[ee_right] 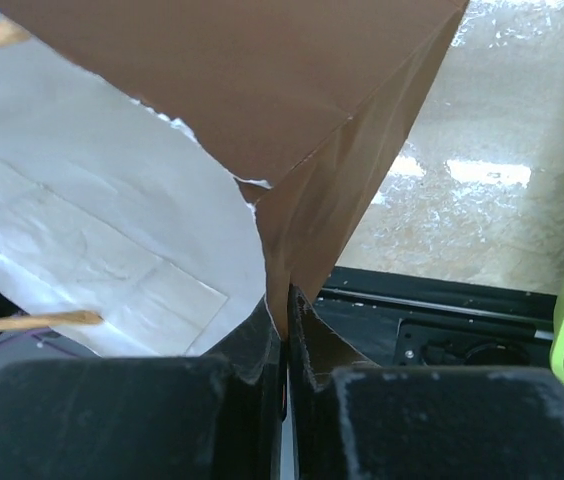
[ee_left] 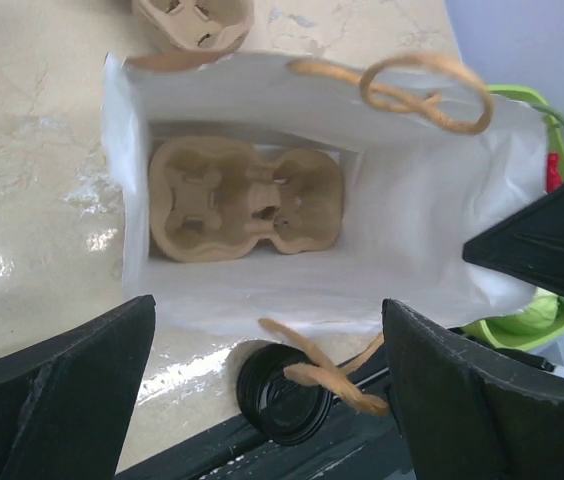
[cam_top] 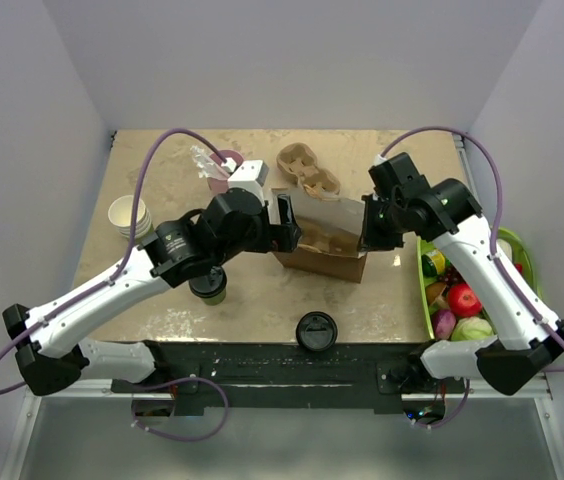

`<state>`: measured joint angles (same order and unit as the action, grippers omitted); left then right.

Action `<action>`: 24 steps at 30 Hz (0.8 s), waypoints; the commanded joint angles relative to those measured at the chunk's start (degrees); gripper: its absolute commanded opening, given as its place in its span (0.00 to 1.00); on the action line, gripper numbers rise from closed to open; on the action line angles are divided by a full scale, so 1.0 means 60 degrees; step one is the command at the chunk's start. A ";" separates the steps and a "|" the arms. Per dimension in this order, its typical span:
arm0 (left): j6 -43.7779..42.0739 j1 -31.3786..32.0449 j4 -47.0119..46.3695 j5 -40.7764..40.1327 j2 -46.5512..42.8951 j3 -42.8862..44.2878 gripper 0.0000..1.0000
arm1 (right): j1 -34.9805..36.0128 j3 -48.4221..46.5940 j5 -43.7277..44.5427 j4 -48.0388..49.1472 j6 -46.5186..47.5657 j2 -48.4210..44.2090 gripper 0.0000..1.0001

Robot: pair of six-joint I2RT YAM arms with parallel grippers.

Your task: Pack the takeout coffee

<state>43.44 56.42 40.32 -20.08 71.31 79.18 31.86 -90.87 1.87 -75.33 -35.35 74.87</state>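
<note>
The takeout coffee (cam_top: 209, 289), an olive-green cup with a black lid, stands on the table, partly hidden under my left arm. The brown paper bag (cam_top: 324, 243) stands open at the table's middle with a cardboard cup carrier (ee_left: 247, 198) lying on its bottom. My left gripper (cam_top: 285, 223) is open and empty at the bag's left rim, looking down into the white inside of the bag (ee_left: 412, 220). My right gripper (cam_top: 370, 236) is shut on the bag's right edge (ee_right: 284, 300), its fingers pinching the brown paper.
A loose black lid (cam_top: 316, 331) lies near the front edge and also shows in the left wrist view (ee_left: 280, 392). A second cup carrier (cam_top: 308, 172) and a pink tumbler (cam_top: 224, 166) stand behind the bag. Stacked white cups (cam_top: 127, 216) are at the left. A green basket (cam_top: 510, 245) of fruit is at the right.
</note>
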 commanded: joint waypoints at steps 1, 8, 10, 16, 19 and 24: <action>-0.0472 -0.0014 -0.0685 0.0197 -0.0722 0.0367 1.00 | -0.0007 -0.0453 -0.0195 0.0367 -0.0157 0.0031 0.08; -0.0429 -0.0131 0.0003 -0.0389 -0.1074 0.0588 1.00 | -0.0051 -0.1246 0.0552 0.0076 -0.0260 0.0339 0.36; -0.0327 -0.0175 0.0310 -0.0549 -0.1089 0.0603 1.00 | -0.0036 -0.1450 0.0873 0.0060 -0.0071 0.0324 0.39; 0.0200 -0.0628 0.1847 -0.1604 -0.1410 0.0603 1.00 | -0.0050 -0.2593 0.1214 0.1211 0.1465 -0.0187 0.72; 0.0435 -0.1754 0.2479 -0.1387 -0.1980 -0.0039 1.00 | 0.0037 -0.2915 -0.0511 0.1904 0.2551 -0.0613 0.90; 0.0655 -0.3015 0.3065 -0.1196 -0.3006 -0.1401 1.00 | 0.4425 -0.3764 0.1150 0.1905 0.2582 0.1136 0.98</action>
<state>45.36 42.15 53.49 -26.92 57.45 75.05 42.26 -109.60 5.74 -67.59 -23.99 73.71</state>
